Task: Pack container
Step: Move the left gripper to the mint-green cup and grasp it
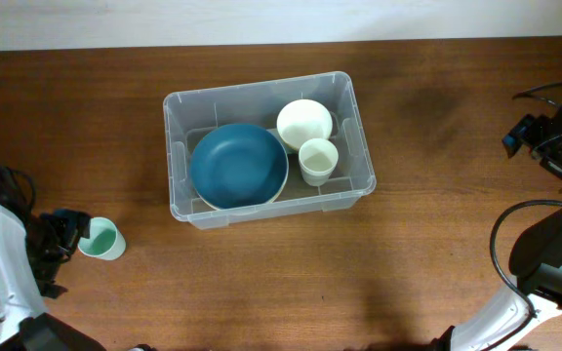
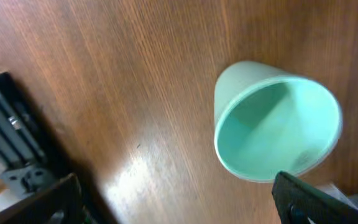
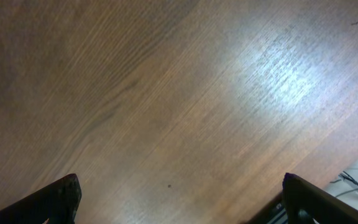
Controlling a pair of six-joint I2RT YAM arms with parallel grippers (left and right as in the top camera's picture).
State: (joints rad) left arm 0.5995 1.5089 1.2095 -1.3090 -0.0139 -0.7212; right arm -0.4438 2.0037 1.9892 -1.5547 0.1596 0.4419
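- Reading the overhead view, you find the container [image 1: 176,156] at mid-table [image 1: 437,244], long side running left to right, well apart from both arms.
- Inside it, the blue plate [image 1: 239,166] lies flat and fills the left part of the floor. The bowl [image 1: 304,123] and the cream cup [image 1: 318,159] stand in the right part, just beside each other. This layout probably keeps the small items off the plate.
- The green cup [image 1: 100,239] stands on the table, outside the container and far to its left. It is likely the last item to pack.
- The left fingers [image 2: 55,202] are spread. The green cup [image 2: 272,124] sits just ahead of them, toward the right-hand finger, and is not pinched. Judge this as the approach to a grasp.
- The right fingers [image 3: 55,202] are spread over bare table and hold nothing. This arm is parked at the right edge, probably to stay out of the way.
- Count: one container, one plate, one bowl, two cups. Three items are inside and one is outside.
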